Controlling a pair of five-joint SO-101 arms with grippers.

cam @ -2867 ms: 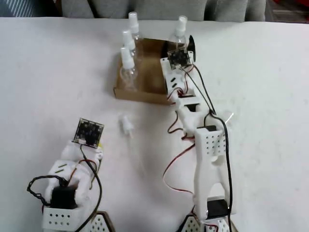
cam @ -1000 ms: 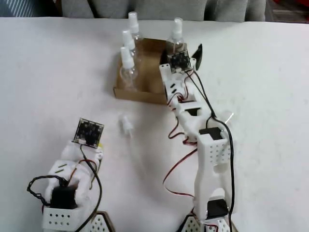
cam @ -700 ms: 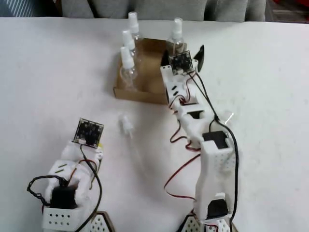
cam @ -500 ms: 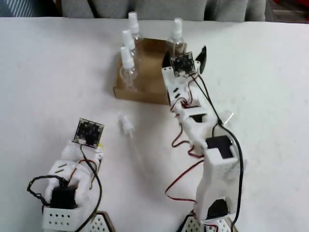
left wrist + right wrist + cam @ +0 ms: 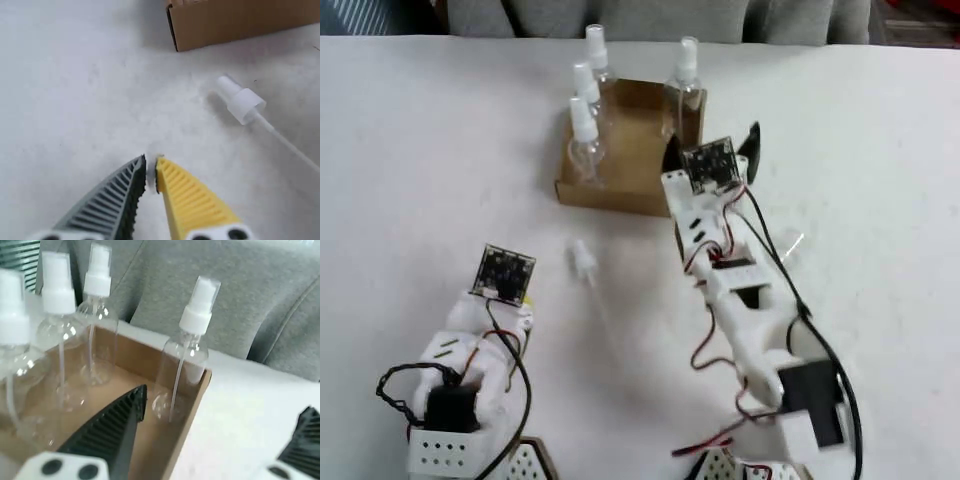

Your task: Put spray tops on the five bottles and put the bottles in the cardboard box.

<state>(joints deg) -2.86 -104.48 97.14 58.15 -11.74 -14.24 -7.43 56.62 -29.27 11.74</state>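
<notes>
Found open floor in the middle of the cardboard box, hemmed by three bottles along its left wall and a fourth bottle at its far right corner. Met a loose spray top before its near wall.

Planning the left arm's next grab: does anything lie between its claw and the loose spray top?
Nothing visible does: bare table lies between the left claw and the spray top. The cardboard box sits beyond.

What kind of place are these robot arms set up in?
Probably a makeshift robotics workbench in a lounge or office: a white table, grey upholstered seat backs behind it, and the right arm and left arm with loose wiring.
</notes>
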